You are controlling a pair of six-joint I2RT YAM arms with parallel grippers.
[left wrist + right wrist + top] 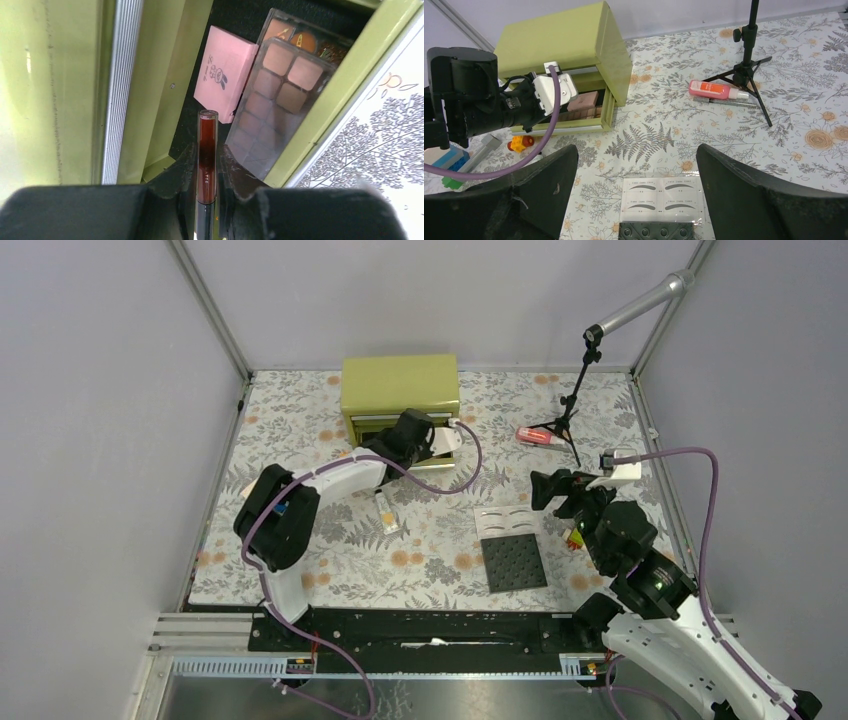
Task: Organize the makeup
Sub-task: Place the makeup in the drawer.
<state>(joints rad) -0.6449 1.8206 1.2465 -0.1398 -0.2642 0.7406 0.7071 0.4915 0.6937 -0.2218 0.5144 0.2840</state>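
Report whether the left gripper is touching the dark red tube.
Touching. Left wrist view: the left gripper pinches the dark red tube from both sides.

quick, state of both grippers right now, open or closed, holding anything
left gripper: closed, holding a dark red tube.
right gripper: open, holding nothing.

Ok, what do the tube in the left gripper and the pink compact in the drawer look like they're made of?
Dark red tube: clear, glossy plastic or glass, can't tell which; the dark liquid shows through the wall and the top rim catches light. Pink compact: probably opaque matte plastic; flat even colour, printed bunny, no glare.
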